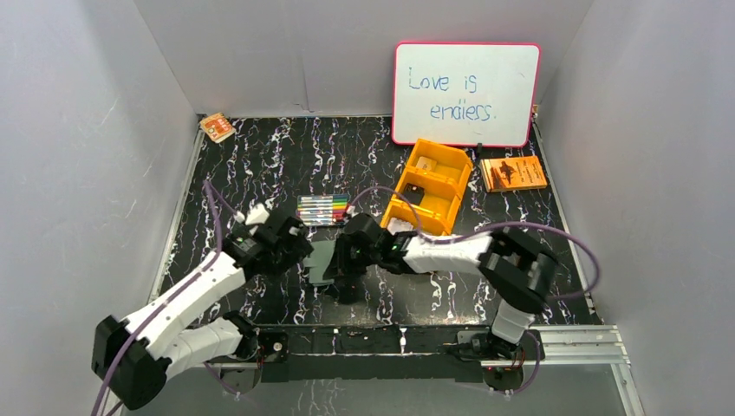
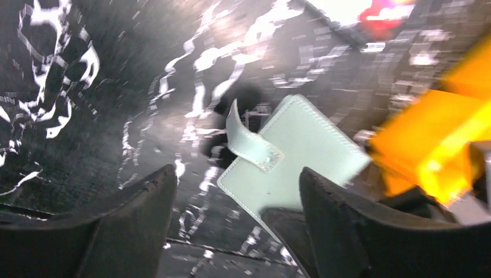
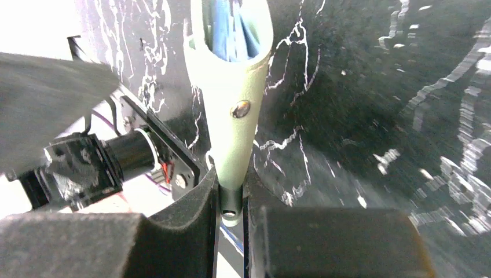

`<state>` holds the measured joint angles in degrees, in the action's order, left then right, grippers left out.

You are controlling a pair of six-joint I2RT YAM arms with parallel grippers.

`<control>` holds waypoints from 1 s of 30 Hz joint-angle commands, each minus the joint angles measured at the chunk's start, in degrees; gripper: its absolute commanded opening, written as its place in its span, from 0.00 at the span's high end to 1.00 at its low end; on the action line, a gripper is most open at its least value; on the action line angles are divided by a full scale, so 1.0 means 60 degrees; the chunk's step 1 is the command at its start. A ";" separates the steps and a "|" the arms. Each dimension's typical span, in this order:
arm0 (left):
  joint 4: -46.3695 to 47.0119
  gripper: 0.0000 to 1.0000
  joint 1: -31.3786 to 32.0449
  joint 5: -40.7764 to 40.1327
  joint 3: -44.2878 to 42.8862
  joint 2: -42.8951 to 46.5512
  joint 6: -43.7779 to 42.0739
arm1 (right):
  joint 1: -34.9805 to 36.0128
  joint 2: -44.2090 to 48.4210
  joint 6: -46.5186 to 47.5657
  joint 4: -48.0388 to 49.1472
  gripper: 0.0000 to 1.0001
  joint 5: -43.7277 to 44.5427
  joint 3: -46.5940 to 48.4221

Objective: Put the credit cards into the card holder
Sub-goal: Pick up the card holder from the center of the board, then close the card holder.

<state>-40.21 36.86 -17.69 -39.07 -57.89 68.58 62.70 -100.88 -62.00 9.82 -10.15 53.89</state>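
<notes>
The grey-green card holder [image 1: 321,260] is held up on edge between the two grippers near the table's front middle. My right gripper [image 3: 231,179] is shut on its lower edge, and its blue-grey inner pockets [image 3: 231,29] show at the far end. My left gripper [image 2: 237,174] stands open just short of the card holder [image 2: 301,145], whose side tab [image 2: 246,142] sticks out toward it; nothing is between the left fingers. In the top view the left gripper [image 1: 297,247] sits left of the holder. Small credit cards, a pale one [image 1: 425,163] and a dark one [image 1: 414,195], lie in the orange bin.
The orange three-compartment bin [image 1: 451,192] stands right of centre, close behind the right gripper [image 1: 340,269]. A pack of markers [image 1: 322,209] lies just behind the grippers. A whiteboard [image 1: 465,94], an orange booklet [image 1: 513,172] and a small orange-and-white packet [image 1: 217,127] are at the back.
</notes>
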 commanded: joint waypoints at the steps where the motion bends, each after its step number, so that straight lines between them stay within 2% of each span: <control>1: -0.2366 0.18 0.0007 -0.0971 -0.2927 0.1308 -0.0196 | -0.0020 0.2461 0.3369 -0.2988 1.00 0.1866 0.1032; 3: -0.2475 0.11 0.0000 -0.1332 -0.3776 0.1627 -0.0579 | -0.0020 0.2914 0.4993 -0.4071 1.00 0.2537 0.1777; 5: -0.2154 0.10 0.0009 -0.1616 -0.4500 0.1893 -0.1217 | -0.0020 0.3366 0.6686 -0.4828 1.00 0.3627 0.2470; 8: -0.0997 0.09 0.0005 -0.1624 -0.5336 0.2085 -0.2459 | -0.0020 0.4213 0.9343 -0.4803 1.00 0.4878 0.2984; 12: 0.0214 0.09 0.0008 -0.1115 -0.6326 0.1721 -0.3194 | -0.0006 0.5120 1.3379 -0.3476 1.00 0.6231 0.2931; 16: 0.0915 0.09 0.0007 -0.0230 -0.7205 0.1000 -0.3094 | 0.0037 0.5605 1.6975 -0.1483 1.00 0.7022 0.2323; 20: 0.1949 0.09 0.0001 0.0910 -0.6935 0.0705 -0.2712 | 0.0204 0.5821 2.0203 0.1107 1.00 0.7543 0.1381; 24: 0.2850 0.08 -0.0003 0.1734 -0.6380 0.0667 -0.2264 | 0.0243 0.5942 2.2164 0.2771 1.00 0.7554 0.0690; 30: 0.4002 0.08 0.0008 0.2506 -0.5850 0.0868 -0.1810 | 0.0272 0.6060 2.3174 0.3456 1.00 0.7494 0.0198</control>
<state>-23.59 36.86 -8.03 -74.91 -54.54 55.68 63.90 -66.72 67.57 18.31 33.30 55.53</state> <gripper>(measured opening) 0.916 0.218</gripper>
